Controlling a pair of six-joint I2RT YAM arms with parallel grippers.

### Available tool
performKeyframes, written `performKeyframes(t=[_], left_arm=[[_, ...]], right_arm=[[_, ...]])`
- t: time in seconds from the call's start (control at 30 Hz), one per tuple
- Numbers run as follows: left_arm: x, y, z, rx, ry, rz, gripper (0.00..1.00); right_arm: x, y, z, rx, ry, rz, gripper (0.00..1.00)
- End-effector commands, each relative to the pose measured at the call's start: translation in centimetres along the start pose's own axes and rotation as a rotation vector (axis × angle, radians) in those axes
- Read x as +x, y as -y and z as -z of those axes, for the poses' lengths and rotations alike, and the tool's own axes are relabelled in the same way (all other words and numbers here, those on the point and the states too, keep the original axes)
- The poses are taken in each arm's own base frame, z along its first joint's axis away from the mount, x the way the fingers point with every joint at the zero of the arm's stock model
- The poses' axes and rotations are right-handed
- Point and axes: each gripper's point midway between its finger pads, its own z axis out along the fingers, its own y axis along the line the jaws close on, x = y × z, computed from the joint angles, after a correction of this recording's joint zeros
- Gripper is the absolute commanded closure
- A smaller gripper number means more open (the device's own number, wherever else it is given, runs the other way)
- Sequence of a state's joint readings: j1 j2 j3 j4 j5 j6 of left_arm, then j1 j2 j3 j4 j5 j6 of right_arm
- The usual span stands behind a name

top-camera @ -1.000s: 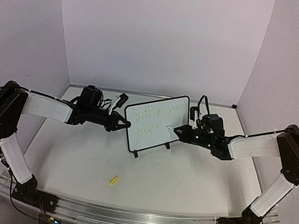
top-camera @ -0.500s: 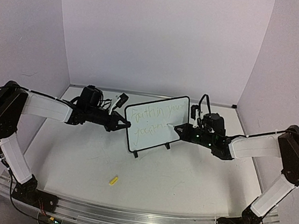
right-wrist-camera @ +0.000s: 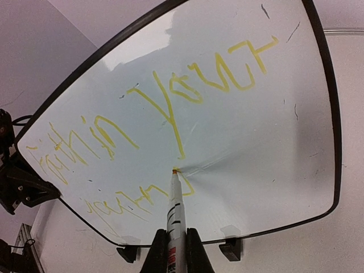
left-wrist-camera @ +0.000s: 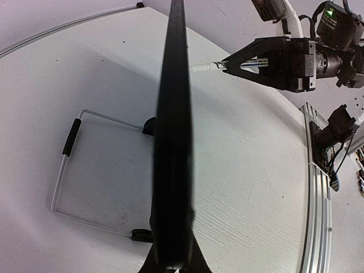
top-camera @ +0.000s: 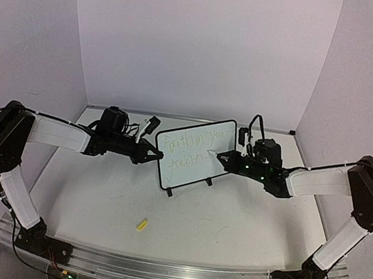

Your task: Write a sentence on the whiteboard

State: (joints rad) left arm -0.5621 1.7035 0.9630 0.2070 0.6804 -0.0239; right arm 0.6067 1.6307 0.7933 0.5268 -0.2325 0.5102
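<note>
Two lines of the yellow sentence (right-wrist-camera: 170,108) cross the whiteboard (top-camera: 195,155), standing upright mid-tabletop (top-camera: 183,223). The left gripper (top-camera: 158,155) is clamped on its left edge. The right gripper (top-camera: 225,159) is closed around a marker (right-wrist-camera: 175,210), whose tip touches the lower line.

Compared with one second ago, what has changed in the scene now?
The right gripper, shut on the marker, moved slightly right and up across the whiteboard, and the sentence looks a little longer on its second line. The left gripper still clamps the board's left edge. The whiteboard and the yellow cap stayed put.
</note>
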Motion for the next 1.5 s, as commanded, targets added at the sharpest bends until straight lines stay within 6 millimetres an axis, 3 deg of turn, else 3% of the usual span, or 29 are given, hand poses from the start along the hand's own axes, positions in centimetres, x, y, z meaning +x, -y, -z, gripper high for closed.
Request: performKeyframes(t=[0.0, 0.43, 0.97, 1.47], left_arm=[[-0.8, 0.8, -0.4, 0.032, -0.005, -0.012, 1.00], [-0.7, 0.8, -0.4, 0.033, -0.006, -0.011, 1.00], [-0.8, 0.8, -0.4, 0.034, -0.005, -0.012, 1.00], [-0.8, 0.8, -0.4, 0.034, -0.006, -0.012, 1.00]], right_arm=[[-0.5, -0.4, -0.4, -0.028, 0.017, -0.013, 1.00], [2.3, 0.9, -0.4, -0.015, -0.041, -0.053, 1.00], [3.4, 2.1, -1.0, 0.023, -0.065, -0.071, 1.00], [0.8, 2.5, 0.8, 0.091, 0.044, -0.076, 1.00]])
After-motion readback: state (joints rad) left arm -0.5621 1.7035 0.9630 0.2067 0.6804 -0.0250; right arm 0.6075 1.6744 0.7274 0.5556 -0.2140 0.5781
